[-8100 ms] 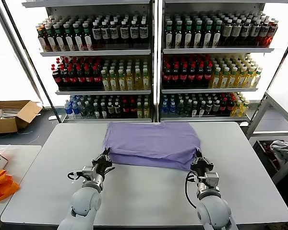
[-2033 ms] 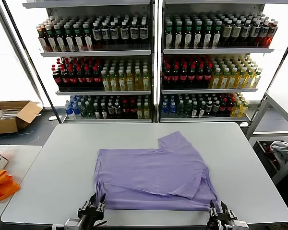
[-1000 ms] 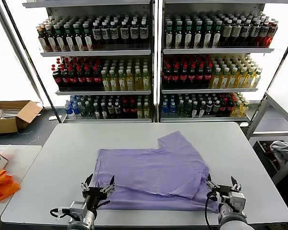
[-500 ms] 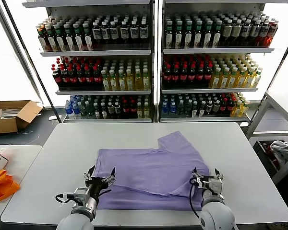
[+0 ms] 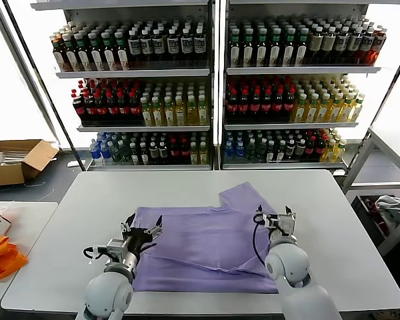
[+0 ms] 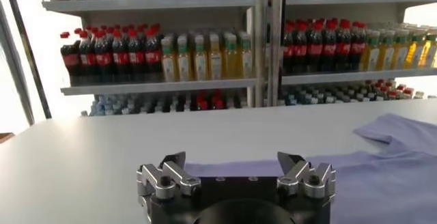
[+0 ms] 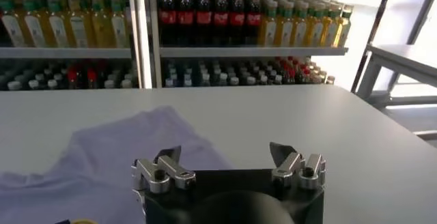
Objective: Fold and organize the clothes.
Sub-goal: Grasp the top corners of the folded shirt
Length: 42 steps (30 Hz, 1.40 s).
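Head camera: I look from high up, forward and down over the table (image 5: 67, 220) to the far drink shelves (image 5: 213, 87).
Left wrist camera: I sit low and close behind the left gripper (image 6: 235, 177), facing the shelves.
Right wrist camera: likewise behind the right gripper (image 7: 229, 167).
Shared: all three show table, purple shirt (image 5: 207, 240) and shelves.

Soft matt lavender cloth T-shirt (image 5: 210, 235), lightly creased, centre frame. Smooth matt pale grey table top (image 5: 87, 207) w/ faint sheen. Glossy plastic drink bottles (image 5: 253, 100) on shelves, upper frame. Brown cardboard box (image 5: 17, 160), mid-left edge.
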### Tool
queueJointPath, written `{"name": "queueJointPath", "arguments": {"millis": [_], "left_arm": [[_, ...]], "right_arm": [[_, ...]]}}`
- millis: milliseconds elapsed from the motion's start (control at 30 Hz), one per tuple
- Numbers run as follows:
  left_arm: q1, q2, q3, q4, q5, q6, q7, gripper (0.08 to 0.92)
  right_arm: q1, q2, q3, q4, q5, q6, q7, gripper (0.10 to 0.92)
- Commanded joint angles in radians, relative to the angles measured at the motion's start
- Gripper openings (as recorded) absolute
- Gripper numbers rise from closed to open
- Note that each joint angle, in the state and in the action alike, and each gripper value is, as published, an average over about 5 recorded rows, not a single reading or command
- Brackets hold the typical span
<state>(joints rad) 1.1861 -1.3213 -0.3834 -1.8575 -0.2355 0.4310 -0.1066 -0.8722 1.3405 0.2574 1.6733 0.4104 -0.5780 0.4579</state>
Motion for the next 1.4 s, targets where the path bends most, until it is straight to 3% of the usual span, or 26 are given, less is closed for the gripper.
{"name": "queueJointPath", "arguments": {"millis": [33, 500, 967, 1400], "left_arm": [[-0.15, 0.01, -0.001, 0.144, -0.015, 0.034, 0.02, 0.823], [-0.251, 0.021, -0.005, 0.312, -0.04, 0.084, 0.036, 0.822], [-0.244, 0.026, -0.008, 0.339, -0.048, 0.089, 0.037, 0.823], [-0.253, 0.025, -0.008, 0.36, -0.087, 0.099, 0.036, 0.823]], "right_arm": [[0.188, 0.014, -0.04, -0.168, 0.051, 0.0, -0.014, 0.823], [0.311, 0.107, -0.04, -0.439, 0.01, 0.001, -0.06, 0.823], [0.329, 0.164, -0.011, -0.548, -0.03, 0.01, -0.075, 0.823], [0.313, 0.166, -0.005, -0.556, -0.046, 0.012, -0.078, 0.823]]}}
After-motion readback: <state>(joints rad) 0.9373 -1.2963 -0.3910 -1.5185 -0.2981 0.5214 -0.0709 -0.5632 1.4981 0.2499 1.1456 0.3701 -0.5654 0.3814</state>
